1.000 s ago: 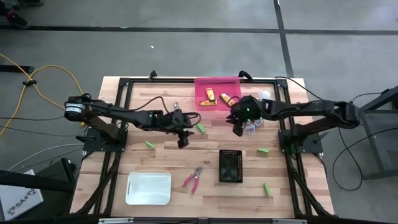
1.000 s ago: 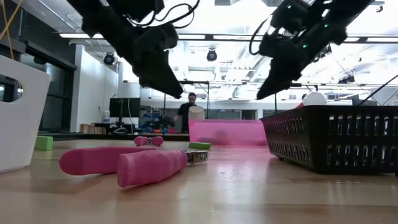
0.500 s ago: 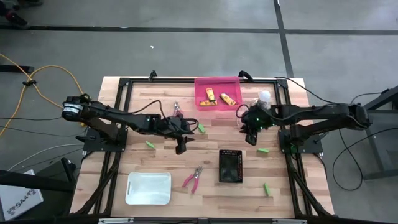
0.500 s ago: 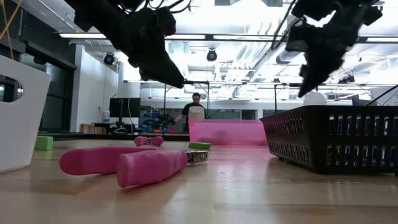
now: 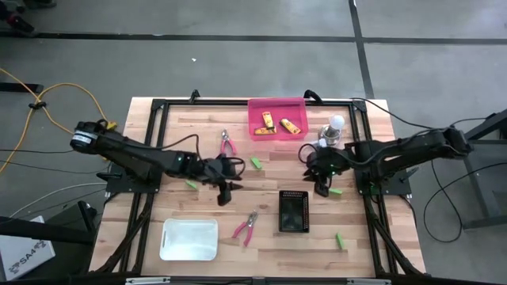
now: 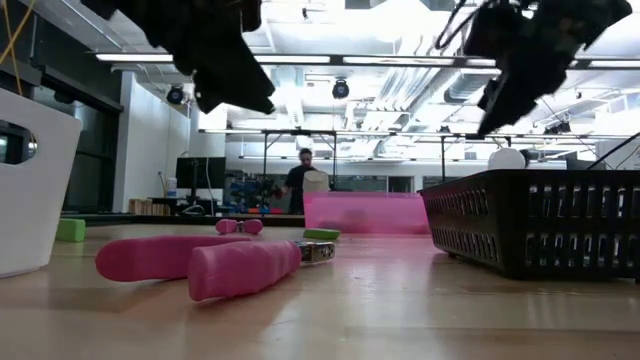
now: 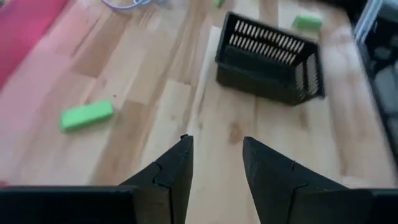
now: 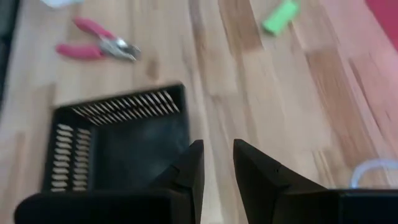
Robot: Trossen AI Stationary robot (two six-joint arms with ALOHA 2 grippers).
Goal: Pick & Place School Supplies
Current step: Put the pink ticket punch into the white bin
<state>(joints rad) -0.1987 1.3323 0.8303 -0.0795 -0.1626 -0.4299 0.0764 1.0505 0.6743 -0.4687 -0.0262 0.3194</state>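
Note:
Three yellow-orange pieces point(image 5: 268, 121) point(image 5: 291, 126) lie in the pink tray point(image 5: 299, 109) at the back. One pink-handled pliers point(image 5: 227, 143) lies near the tray, another point(image 5: 245, 227) toward the front. Green blocks point(image 5: 256, 162) point(image 5: 191, 184) point(image 5: 335, 191) are scattered on the wood. My left gripper point(image 5: 223, 194) hovers open and empty over mid-table, right of a green block point(image 7: 87, 116). My right gripper point(image 5: 323, 188) hangs narrowly open and empty just left of another green block, behind the black basket point(image 5: 293, 211). Its wrist view looks down on the basket point(image 8: 118, 134) and the front pliers point(image 8: 96, 48).
A white tray point(image 5: 168, 252) stands at the front left. A white bulb point(image 5: 336, 123) with its coiled cable sits at the back right beside the pink tray. Another green block point(image 5: 340, 239) lies front right. A person stands far off in the room point(image 6: 305, 180).
The right gripper left the pink tray's edge and moved right and toward the front, near a green block. The left gripper drew back left and slightly forward. Both stayed empty.

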